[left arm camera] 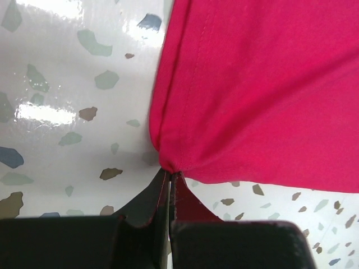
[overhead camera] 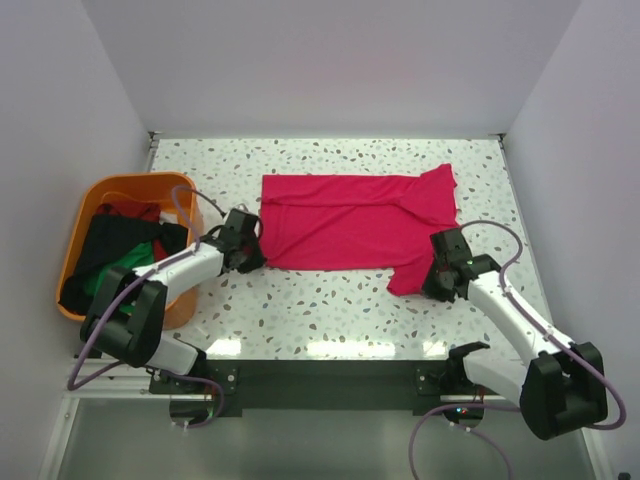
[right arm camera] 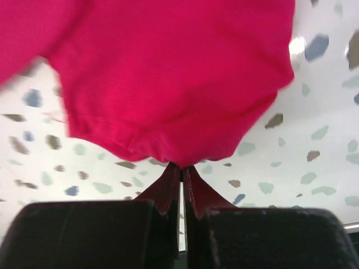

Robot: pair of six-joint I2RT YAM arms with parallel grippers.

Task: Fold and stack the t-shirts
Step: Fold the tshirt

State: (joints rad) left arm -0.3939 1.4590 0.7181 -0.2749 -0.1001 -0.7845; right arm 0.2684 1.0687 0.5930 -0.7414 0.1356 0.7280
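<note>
Both wrist views crop the crimson shirt (left arm camera: 252, 84), and the left arm (overhead camera: 190, 265) covers part of the orange tub (overhead camera: 135, 181).

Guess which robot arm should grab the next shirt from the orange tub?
Probably the left. The orange tub sits near the left end effector, while the right end effector is across the table. Both are now pinching the pink shirt, though.

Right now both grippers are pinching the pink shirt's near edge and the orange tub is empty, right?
Not empty: the top external view shows black, green and dark red shirts in the orange tub. Both the left gripper and right gripper do pinch the pink shirt's near edge.
</note>
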